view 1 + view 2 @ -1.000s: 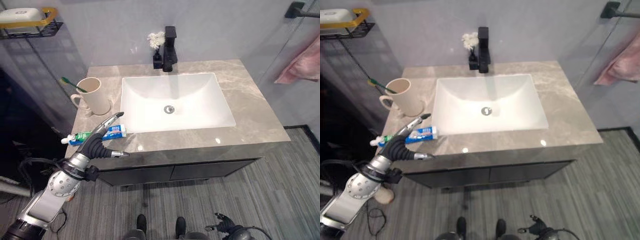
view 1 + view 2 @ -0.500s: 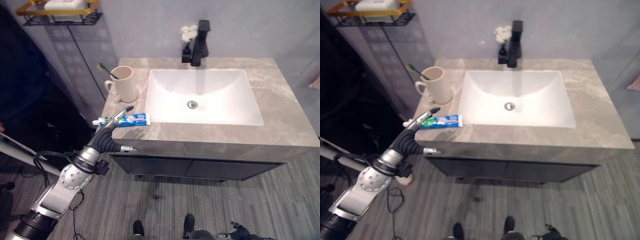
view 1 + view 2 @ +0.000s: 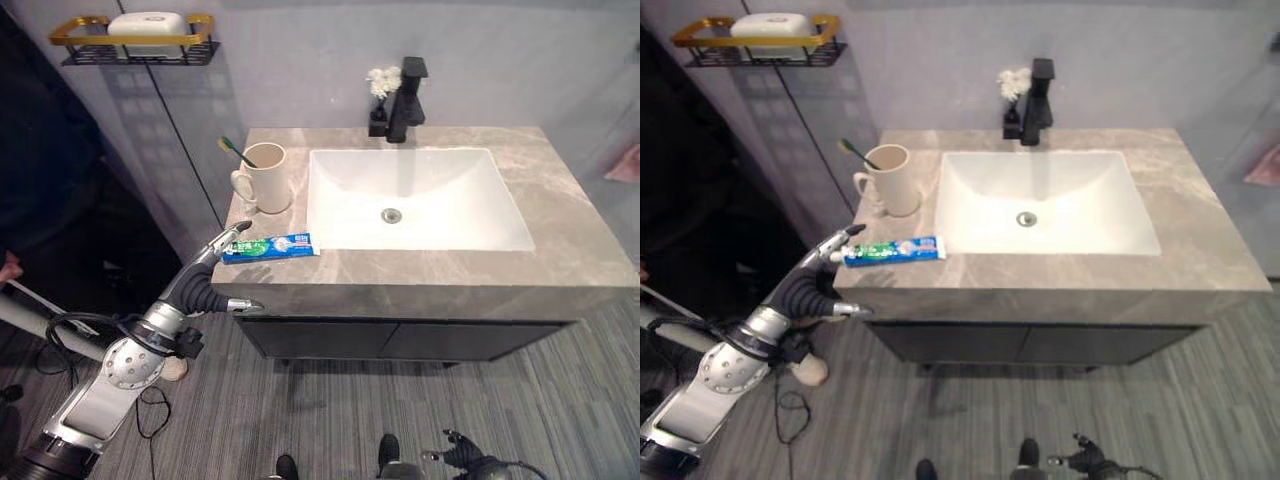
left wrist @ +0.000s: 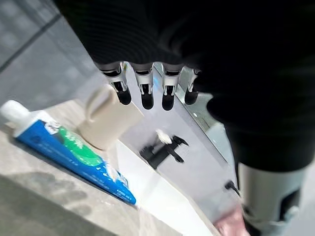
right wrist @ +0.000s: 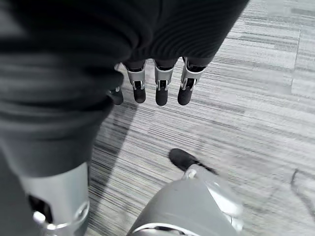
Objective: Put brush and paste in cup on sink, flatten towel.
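Reaching in from the lower left, the left hand [image 3: 205,277] hovers at the front left corner of the table [image 3: 470,275], its fingers [image 4: 142,91] fairly straight and spread from the thumb, with nothing in its grasp. The fingertips point toward the capped end of the toothpaste tube [image 3: 268,246], which lies flat on the stone top, just beside the left front corner of the white sink basin [image 3: 415,200]; from the head views the fingertips look very near the cap, though whether they touch it cannot be told. Behind the tube stands the cream cup [image 3: 266,177], upright with its handle turned to the robot's left, and the toothbrush [image 3: 237,152] already leans inside it (green handle poking out over the rim toward the wall). In the left wrist view the tube [image 4: 69,152] stretches across the grey surface with the cup [image 4: 103,118] beyond it. A black faucet [image 3: 405,98] rises at the back edge of the basin, with a small vase of white flowers [image 3: 380,85] just beside it. On the wall to the left hangs a wire shelf [image 3: 135,45] carrying a bar of soap [image 3: 148,22]. The right hand [image 5: 157,83] hangs low over the striped grey floor [image 5: 256,98], fingers relaxed and holding nothing.
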{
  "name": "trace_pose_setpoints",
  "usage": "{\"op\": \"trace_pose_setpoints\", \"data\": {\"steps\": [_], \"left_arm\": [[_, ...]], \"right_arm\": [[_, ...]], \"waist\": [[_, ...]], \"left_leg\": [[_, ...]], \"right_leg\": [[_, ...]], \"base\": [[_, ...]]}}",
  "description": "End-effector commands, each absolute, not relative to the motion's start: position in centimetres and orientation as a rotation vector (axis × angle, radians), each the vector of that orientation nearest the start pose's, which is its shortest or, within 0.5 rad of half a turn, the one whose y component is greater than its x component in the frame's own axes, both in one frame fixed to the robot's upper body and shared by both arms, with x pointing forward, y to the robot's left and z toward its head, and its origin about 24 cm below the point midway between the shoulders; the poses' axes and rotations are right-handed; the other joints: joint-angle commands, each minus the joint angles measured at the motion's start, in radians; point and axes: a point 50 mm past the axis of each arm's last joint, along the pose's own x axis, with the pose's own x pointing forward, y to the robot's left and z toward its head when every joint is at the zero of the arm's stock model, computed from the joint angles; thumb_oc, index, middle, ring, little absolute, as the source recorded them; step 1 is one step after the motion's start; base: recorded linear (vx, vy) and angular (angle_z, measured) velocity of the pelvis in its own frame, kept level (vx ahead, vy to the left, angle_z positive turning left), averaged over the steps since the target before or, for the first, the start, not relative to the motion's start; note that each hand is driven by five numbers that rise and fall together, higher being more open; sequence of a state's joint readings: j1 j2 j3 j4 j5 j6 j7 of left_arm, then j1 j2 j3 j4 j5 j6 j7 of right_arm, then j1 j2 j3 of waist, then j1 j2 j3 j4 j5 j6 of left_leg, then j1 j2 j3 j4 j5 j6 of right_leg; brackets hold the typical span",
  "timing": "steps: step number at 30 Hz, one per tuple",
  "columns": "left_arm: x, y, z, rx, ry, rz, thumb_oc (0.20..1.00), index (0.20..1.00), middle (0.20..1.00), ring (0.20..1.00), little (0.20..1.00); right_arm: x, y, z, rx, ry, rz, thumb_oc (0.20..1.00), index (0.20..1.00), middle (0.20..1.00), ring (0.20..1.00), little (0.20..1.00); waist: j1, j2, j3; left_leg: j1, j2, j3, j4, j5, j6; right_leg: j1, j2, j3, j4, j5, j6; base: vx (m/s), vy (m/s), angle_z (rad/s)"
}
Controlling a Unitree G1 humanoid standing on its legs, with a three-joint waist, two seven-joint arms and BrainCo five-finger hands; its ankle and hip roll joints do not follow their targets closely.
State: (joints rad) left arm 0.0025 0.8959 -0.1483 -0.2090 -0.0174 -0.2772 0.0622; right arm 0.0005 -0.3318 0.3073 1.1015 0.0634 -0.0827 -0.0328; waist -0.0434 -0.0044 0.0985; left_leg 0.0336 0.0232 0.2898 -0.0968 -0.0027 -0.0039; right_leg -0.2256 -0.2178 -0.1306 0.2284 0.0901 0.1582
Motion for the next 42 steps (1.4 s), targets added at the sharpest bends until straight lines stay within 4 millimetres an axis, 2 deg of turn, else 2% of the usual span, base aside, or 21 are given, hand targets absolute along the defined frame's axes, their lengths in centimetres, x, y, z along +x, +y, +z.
{"op": "trace_pose_setpoints", "data": {"steps": [1, 5, 8, 10, 13, 18, 23, 27, 29, 34, 35, 40, 42], "left_arm": [[23.6, 22.7, 16.7, 0.872, -0.523, -0.22, 1.0, 1.0, 1.0, 1.0, 1.0], [23.6, 22.9, 17.5, 0.866, -0.556, -0.193, 1.0, 1.0, 1.0, 1.0, 1.0], [23.9, 22.7, 17.2, 0.843, -0.553, -0.185, 1.0, 1.0, 1.0, 1.0, 1.0], [24.3, 22.3, 17.1, 0.841, -0.558, -0.194, 1.0, 1.0, 1.0, 1.0, 1.0], [24.7, 22.2, 16.5, 0.837, -0.539, -0.201, 1.0, 1.0, 1.0, 1.0, 1.0], [24.6, 23.1, 15.7, 0.837, -0.482, -0.178, 1.0, 1.0, 1.0, 1.0, 1.0], [24.6, 24.3, 15.7, 0.875, -0.453, -0.151, 1.0, 1.0, 1.0, 1.0, 1.0], [24.4, 25.2, 16.1, 0.916, -0.447, -0.123, 1.0, 1.0, 1.0, 1.0, 1.0], [24.4, 26.3, 16.8, 0.973, -0.445, -0.082, 1.0, 1.0, 1.0, 1.0, 1.0], [24.5, 27.3, 17.8, 1.028, -0.442, -0.055, 1.0, 1.0, 1.0, 1.0, 1.0], [24.5, 27.3, 17.8, 1.028, -0.443, -0.055, 1.0, 1.0, 1.0, 1.0, 1.0], [25.5, 26.8, 19.4, 1.046, -0.479, -0.093, 1.0, 1.0, 1.0, 1.0, 1.0], [25.7, 26.6, 19.7, 1.05, -0.49, -0.103, 1.0, 1.0, 1.0, 1.0, 1.0]], "right_arm": [[11.1, -24.7, -14.6, -0.412, 1.051, 0.05, 1.0, 1.0, 1.0, 1.0, 1.0], [10.1, -25.3, -14.8, -0.403, 1.091, 0.002, 1.0, 1.0, 1.0, 1.0, 1.0], [9.2, -25.3, -15.1, -0.402, 1.129, 0.005, 1.0, 1.0, 1.0, 1.0, 1.0], [8.3, -25.5, -15.3, -0.397, 1.16, -0.003, 1.0, 1.0, 1.0, 1.0, 1.0], [7.3, -25.9, -15.5, -0.396, 1.2, -0.016, 1.0, 1.0, 1.0, 1.0, 1.0], [5.8, -27.0, -15.5, -0.371, 1.243, -0.089, 1.0, 1.0, 1.0, 1.0, 1.0], [5.3, -27.3, -15.5, -0.373, 1.255, -0.102, 1.0, 1.0, 1.0, 1.0, 1.0], [5.9, -27.1, -15.4, -0.362, 1.236, -0.093, 1.0, 1.0, 1.0, 1.0, 1.0], [6.9, -26.8, -15.3, -0.291, 1.196, -0.137, 1.0, 1.0, 1.0, 1.0, 1.0], [8.5, -26.2, -15.1, -0.34, 1.15, -0.061, 1.0, 1.0, 1.0, 1.0, 1.0], [8.5, -26.1, -15.1, -0.34, 1.149, -0.061, 1.0, 1.0, 1.0, 1.0, 1.0], [12.1, -25.3, -14.3, -0.358, 1.055, -0.02, 1.0, 1.0, 1.0, 1.0, 1.0], [12.6, -25.2, -14.2, -0.362, 1.041, -0.018, 1.0, 1.0, 1.0, 1.0, 1.0]], "waist": [[-0.014, -0.015, 0.012], [-0.035, -0.013, 0.032], [-0.045, -0.024, 0.034], [-0.051, -0.043, 0.024], [-0.049, -0.054, -0.009], [-0.042, -0.051, -0.044], [-0.03, -0.042, -0.059], [-0.025, -0.034, -0.059], [-0.022, -0.023, -0.055], [-0.012, -0.01, -0.044], [-0.013, -0.011, -0.045], [-0.008, 0.001, -0.006], [-0.008, 0.003, 0.0]], "left_leg": [[-0.013, -0.046, -0.087, 0.01, -0.021, -0.001], [0.005, -0.036, -0.108, 0.021, -0.038, -0.014], [0.024, -0.035, -0.131, 0.05, -0.066, -0.019], [0.033, -0.042, -0.155, 0.078, -0.095, -0.022], [0.049, -0.039, -0.183, 0.087, -0.112, -0.025], [0.079, -0.005, -0.218, 0.054, -0.108, -0.043], [0.087, 0.007, -0.23, 0.024, -0.093, -0.053], [0.081, 0.003, -0.231, 0.012, -0.086, -0.055], [0.065, -0.003, -0.225, 0.01, -0.081, -0.055], [0.03, -0.024, -0.243, 0.01, -0.076, -0.05], [0.029, -0.024, -0.243, 0.01, -0.075, -0.05], [-0.055, -0.044, -0.264, 0.01, -0.044, -0.051], [-0.072, -0.046, -0.273, 0.01, -0.039, -0.052]], "right_leg": [[-0.019, 0.031, 0.072, -0.028, 0.045, 0.02], [-0.091, -0.014, 0.094, -0.199, 0.141, 0.048], [-0.087, -0.022, 0.107, -0.248, 0.181, 0.06], [-0.052, -0.017, 0.128, -0.257, 0.187, 0.059], [-0.013, 0.012, 0.132, -0.26, 0.181, 0.054], [0.03, 0.045, 0.104, -0.259, 0.143, 0.041], [0.048, 0.045, 0.078, -0.275, 0.128, 0.04], [0.046, 0.039, 0.073, -0.284, 0.135, 0.043], [0.032, 0.032, 0.077, -0.282, 0.141, 0.046], [0.021, 0.004, 0.072, -0.288, 0.16, 0.053], [0.021, 0.003, 0.072, -0.289, 0.16, 0.053], [-0.032, -0.027, 0.075, -0.288, 0.179, 0.057], [-0.041, -0.032, 0.075, -0.288, 0.184, 0.058]], "base": [[0.11, 0.02, -0.05], [0.12, -0.053, 0.13], [0.16, -0.061, 0.35], [0.16, -0.085, 0.63], [0.19, -0.127, 0.5], [0.17, -0.11, 0.16], [0.09, -0.035, 0.17], [0.04, -0.002, 0.07], [0.0, 0.042, 0.03], [0.0, 0.04, -0.04], [-0.03, 0.036, 0.05], [-0.1, 0.037, 0.14], [-0.09, 0.007, 0.22]]}}
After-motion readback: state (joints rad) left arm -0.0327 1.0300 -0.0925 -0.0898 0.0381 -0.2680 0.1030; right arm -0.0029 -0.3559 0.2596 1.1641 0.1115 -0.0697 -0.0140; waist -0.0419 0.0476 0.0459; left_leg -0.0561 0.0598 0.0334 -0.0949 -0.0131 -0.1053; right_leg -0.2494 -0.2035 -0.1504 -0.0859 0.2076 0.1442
